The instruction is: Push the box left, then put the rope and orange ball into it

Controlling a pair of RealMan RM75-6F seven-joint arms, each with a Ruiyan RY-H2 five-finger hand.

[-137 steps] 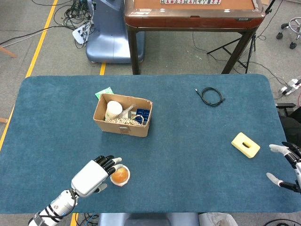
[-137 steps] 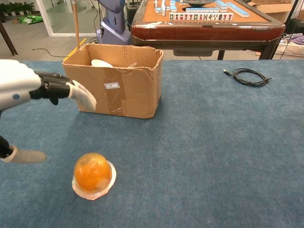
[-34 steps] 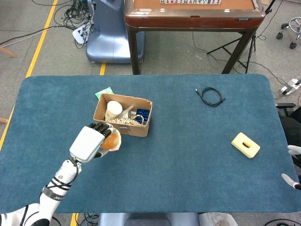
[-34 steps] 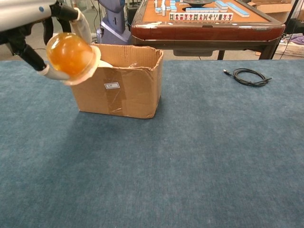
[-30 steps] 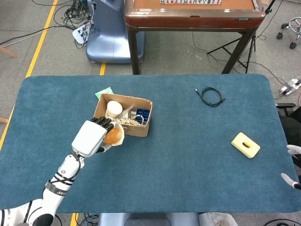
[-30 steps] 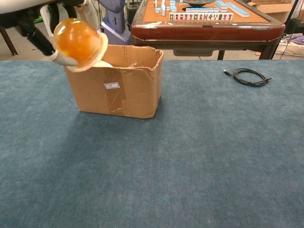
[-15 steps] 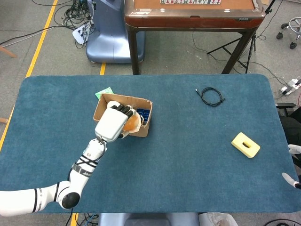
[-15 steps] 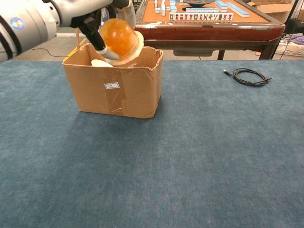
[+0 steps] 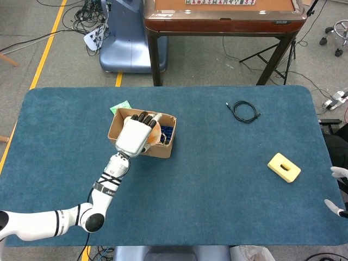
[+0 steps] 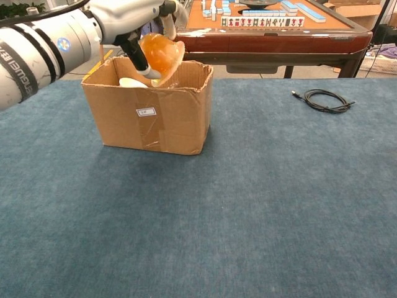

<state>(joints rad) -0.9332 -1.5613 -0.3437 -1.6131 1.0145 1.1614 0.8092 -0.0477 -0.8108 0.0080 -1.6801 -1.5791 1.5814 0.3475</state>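
Note:
An open cardboard box (image 9: 158,150) (image 10: 149,118) stands left of the table's middle. My left hand (image 9: 135,136) (image 10: 127,13) grips the orange ball (image 9: 154,134) (image 10: 159,52), which sits on a white rimmed base. The ball is tilted over the box's opening, just above the rim. The hand covers most of the box's inside in the head view, so the rope is mostly hidden. Only the fingertips of my right hand (image 9: 336,188) show at the table's right edge, spread apart and holding nothing.
Inside the box are a white round object (image 10: 132,82) and a blue item (image 9: 168,132). A black cable (image 9: 244,111) (image 10: 322,99) lies far right, a yellow block (image 9: 283,167) near the right edge, and a green card (image 9: 117,107) behind the box. A mahjong table (image 10: 267,28) stands beyond.
My left hand lifted the ball off the table at the front left, carried it up and rightward, and now holds it tilted over the box opening. The right hand drew back to the edge.

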